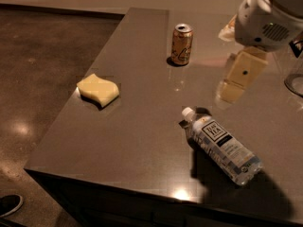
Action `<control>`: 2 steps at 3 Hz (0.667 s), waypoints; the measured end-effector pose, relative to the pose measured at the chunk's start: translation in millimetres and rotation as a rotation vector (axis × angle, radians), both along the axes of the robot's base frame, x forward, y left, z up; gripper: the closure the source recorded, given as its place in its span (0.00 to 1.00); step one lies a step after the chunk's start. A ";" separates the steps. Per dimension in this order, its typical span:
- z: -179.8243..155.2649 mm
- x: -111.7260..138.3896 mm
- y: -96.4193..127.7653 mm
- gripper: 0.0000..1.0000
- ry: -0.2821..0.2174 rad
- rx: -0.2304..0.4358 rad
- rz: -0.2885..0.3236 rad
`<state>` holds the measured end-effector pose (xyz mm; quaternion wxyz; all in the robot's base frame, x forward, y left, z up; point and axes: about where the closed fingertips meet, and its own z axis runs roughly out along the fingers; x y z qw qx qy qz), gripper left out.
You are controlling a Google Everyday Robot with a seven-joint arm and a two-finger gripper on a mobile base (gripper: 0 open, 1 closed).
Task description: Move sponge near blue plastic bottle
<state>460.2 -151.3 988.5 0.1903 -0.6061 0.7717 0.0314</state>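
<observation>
My gripper [236, 79] hangs at 2 o'clock over the dark grey table [142, 141] — it is fully open, and it holds no sponge. Pale yellow wavy foam sponge [98, 89] sits at 9 o'clock, well apart. Clear bluish plastic bottle [222, 147] lies at 5 o'clock. Step: reach, under way — next move calls for crossing toward 9 o'clock, then grasping.
</observation>
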 end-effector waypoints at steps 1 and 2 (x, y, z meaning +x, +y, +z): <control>-2.7 14.2 37.4 0.00 0.014 0.049 -0.016; -17.0 28.7 72.1 0.00 0.016 0.079 -0.052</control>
